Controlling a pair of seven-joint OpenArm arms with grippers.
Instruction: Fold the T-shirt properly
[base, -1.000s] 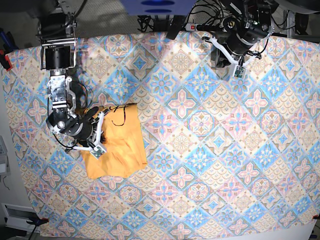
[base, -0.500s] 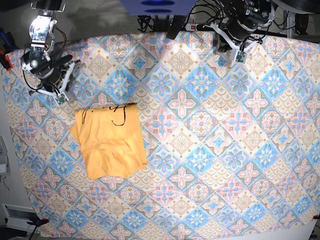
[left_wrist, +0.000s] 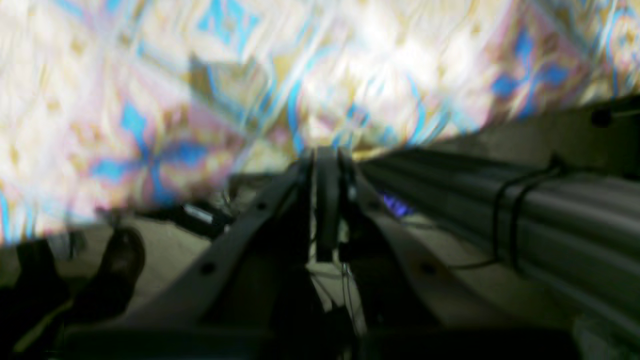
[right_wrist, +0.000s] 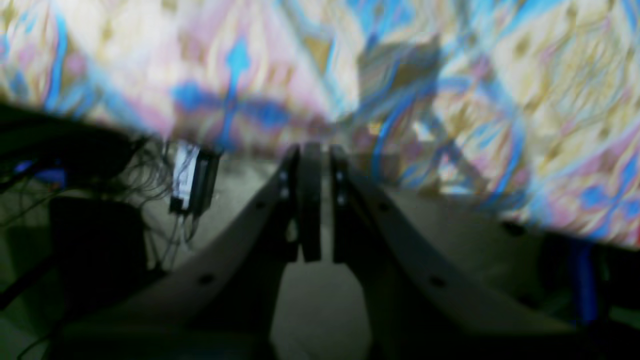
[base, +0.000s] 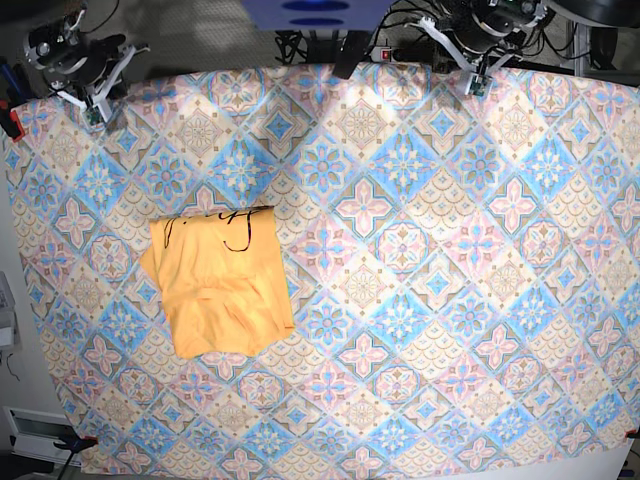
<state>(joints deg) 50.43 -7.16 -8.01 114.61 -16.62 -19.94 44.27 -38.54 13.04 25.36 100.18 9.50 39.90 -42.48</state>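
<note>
The T-shirt (base: 222, 285) lies in the base view as a rough pale orange rectangle on the left half of the table, with a thin dark trim line curling near its top edge. No gripper touches it. My right gripper (base: 94, 108) hangs over the table's back left corner, far above the shirt in the picture. In the right wrist view my right gripper (right_wrist: 316, 150) is shut on nothing, over the cloth's edge. My left gripper (base: 477, 84) is at the back edge on the right. The blurred left wrist view shows my left gripper (left_wrist: 327, 155) shut and empty.
A blue, pink and beige tile-patterned cloth (base: 420, 260) covers the whole table. Cables and a power strip (base: 385, 50) run behind the back edge. A red clamp (base: 10, 124) grips the left edge. The wrist views show floor and dark gear beyond the cloth.
My right arm has left the T-shirt and swung up to the back left corner. My left arm has drawn back a little toward the back edge. The shirt lies flat where it was let go.
</note>
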